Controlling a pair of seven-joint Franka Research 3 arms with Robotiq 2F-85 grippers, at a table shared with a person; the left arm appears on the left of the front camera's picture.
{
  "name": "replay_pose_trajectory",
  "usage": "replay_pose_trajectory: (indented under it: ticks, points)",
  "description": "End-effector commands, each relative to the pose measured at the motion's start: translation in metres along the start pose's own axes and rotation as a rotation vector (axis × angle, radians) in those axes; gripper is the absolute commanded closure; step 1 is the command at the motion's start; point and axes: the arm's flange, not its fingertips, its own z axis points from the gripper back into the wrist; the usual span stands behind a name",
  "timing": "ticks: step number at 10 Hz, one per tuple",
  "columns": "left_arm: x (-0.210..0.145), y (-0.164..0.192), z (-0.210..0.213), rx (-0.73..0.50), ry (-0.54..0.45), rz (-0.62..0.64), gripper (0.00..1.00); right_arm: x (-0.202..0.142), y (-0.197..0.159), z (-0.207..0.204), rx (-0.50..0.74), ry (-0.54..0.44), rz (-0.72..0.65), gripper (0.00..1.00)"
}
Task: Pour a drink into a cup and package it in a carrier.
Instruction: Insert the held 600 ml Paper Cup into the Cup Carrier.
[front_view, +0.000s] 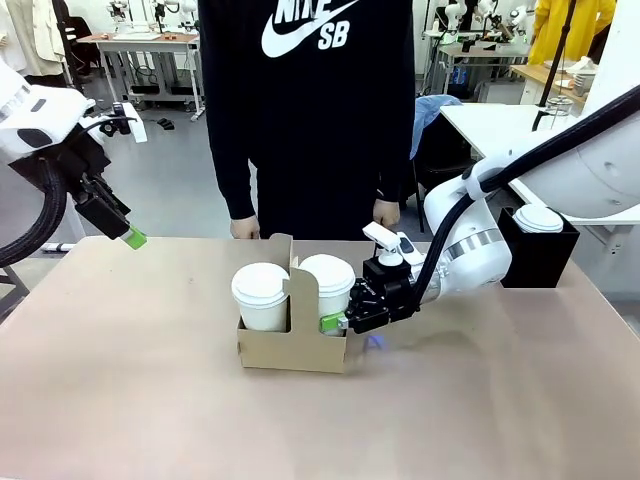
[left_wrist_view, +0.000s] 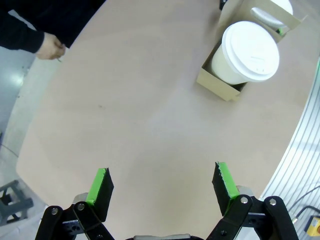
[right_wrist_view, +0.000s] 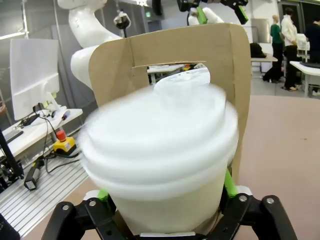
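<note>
Between the right gripper's (front_view: 335, 322) fingers sits a white lidded paper cup (right_wrist_view: 157, 165), clasped on both sides and standing in the near pocket of the cardboard carrier (front_view: 292, 345), whose handle tab rises just behind it. A second lidded cup (front_view: 261, 296) fills the pocket beyond. Well apart, the left gripper (left_wrist_view: 162, 185) hangs above bare table (left_wrist_view: 150, 110), fingers spread wide, grasping nothing.

Front view: fixed, robot's side, facing across the desk (front_view: 120, 400) toward the person. Left wrist view: high, looking down at desk and cardboard carrier (left_wrist_view: 220, 82). Right wrist view: very near, level, against a lidded cup (right_wrist_view: 160, 165). Carrier shared by all three.
</note>
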Motion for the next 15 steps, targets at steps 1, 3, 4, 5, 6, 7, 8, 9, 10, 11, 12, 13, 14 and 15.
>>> replay_pose_trajectory:
  ticks: [1, 3, 4, 5, 6, 7, 8, 9, 10, 11, 12, 13, 14, 15]
  points:
    - [0.001, 0.000, 0.003, -0.005, 0.004, 0.010, 0.00, 0.004, 0.000, 0.007, 0.007, 0.039, 0.049, 0.00]
    - [0.001, 0.000, 0.003, -0.005, 0.004, 0.010, 0.00, 0.011, 0.004, 0.021, -0.015, 0.064, 0.049, 0.00]
    - [0.001, 0.000, 0.003, -0.005, 0.004, 0.010, 0.00, 0.015, 0.006, 0.030, -0.037, 0.076, 0.047, 0.00]
    - [0.001, 0.000, 0.003, -0.005, 0.004, 0.010, 0.00, 0.020, 0.010, 0.044, -0.076, 0.087, 0.049, 0.00]
    - [0.001, 0.000, 0.003, -0.005, 0.004, 0.010, 0.00, 0.026, 0.013, 0.055, -0.107, 0.099, 0.050, 0.00]
    - [0.001, 0.000, 0.003, -0.005, 0.004, 0.010, 0.00, 0.034, 0.018, 0.068, -0.156, 0.116, 0.051, 0.00]
    - [0.001, 0.000, 0.003, -0.005, 0.004, 0.010, 0.00, 0.044, 0.027, 0.084, -0.234, 0.151, 0.035, 0.00]
    - [0.001, 0.000, 0.003, -0.005, 0.004, 0.010, 0.00, 0.058, 0.041, 0.104, -0.345, 0.213, 0.012, 0.00]
    - [0.001, 0.000, 0.003, -0.005, 0.004, 0.010, 0.00, 0.070, 0.056, 0.120, -0.431, 0.259, -0.043, 0.00]
    - [0.001, 0.000, 0.003, -0.005, 0.004, 0.010, 0.00, 0.079, 0.072, 0.136, -0.521, 0.300, -0.131, 0.00]
    - [0.001, 0.000, 0.003, -0.005, 0.004, 0.010, 0.00, 0.085, 0.088, 0.152, -0.667, 0.392, -0.227, 0.00]
    - [0.001, 0.000, 0.003, -0.005, 0.004, 0.010, 0.00, 0.090, 0.106, 0.167, -0.766, 0.465, -0.317, 0.00]
    - [0.001, 0.000, 0.003, -0.005, 0.004, 0.010, 0.00, 0.092, 0.121, 0.182, -0.848, 0.511, -0.386, 0.00]
    - [0.001, 0.000, 0.003, -0.005, 0.004, 0.010, 0.00, 0.091, 0.135, 0.198, -0.914, 0.543, -0.440, 0.00]
